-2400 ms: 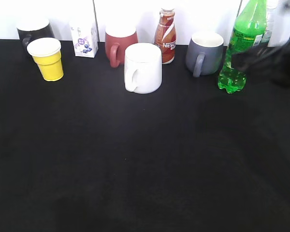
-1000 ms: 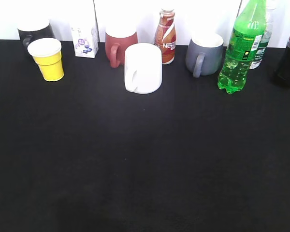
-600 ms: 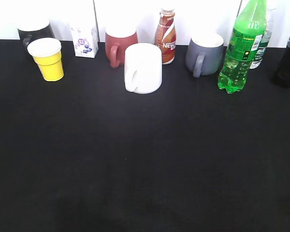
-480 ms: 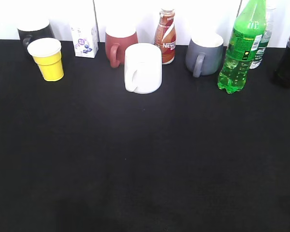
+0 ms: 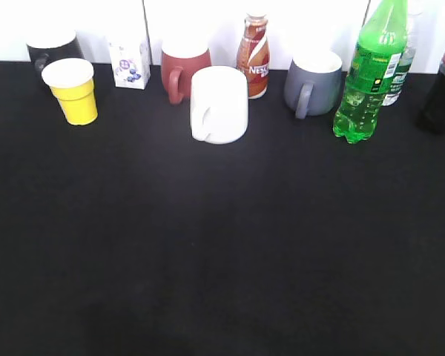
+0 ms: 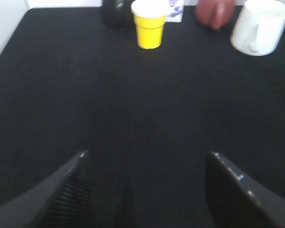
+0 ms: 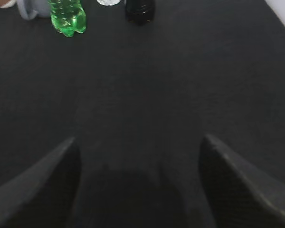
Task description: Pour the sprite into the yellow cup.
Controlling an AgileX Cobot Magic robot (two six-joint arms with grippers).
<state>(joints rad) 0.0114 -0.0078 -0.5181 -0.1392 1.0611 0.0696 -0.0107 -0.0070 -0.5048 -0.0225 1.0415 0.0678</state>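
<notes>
The sprite [image 5: 367, 74], a tall translucent green bottle, stands upright at the back right of the black table; its bumpy base shows in the right wrist view [image 7: 67, 18]. The yellow cup [image 5: 73, 90] stands upright at the back left and shows in the left wrist view [image 6: 149, 23]. My left gripper [image 6: 147, 156] is open and empty, high over the table, well short of the cup. My right gripper [image 7: 138, 142] is open and empty, far in front of the sprite. Neither gripper shows in the exterior view.
Along the back stand a black mug [image 5: 50, 50], a small white carton [image 5: 129, 58], a red mug [image 5: 182, 68], a white mug [image 5: 219, 104], a brown Nestle bottle [image 5: 254, 55], a grey mug [image 5: 312, 81], a clear bottle [image 5: 400, 55] and a dark cola bottle [image 5: 441, 96].
A dark blurred arm that stood by the sprite 2.4 s ago has gone from the exterior view. The sprite has stayed upright in place. Nothing else moved.
</notes>
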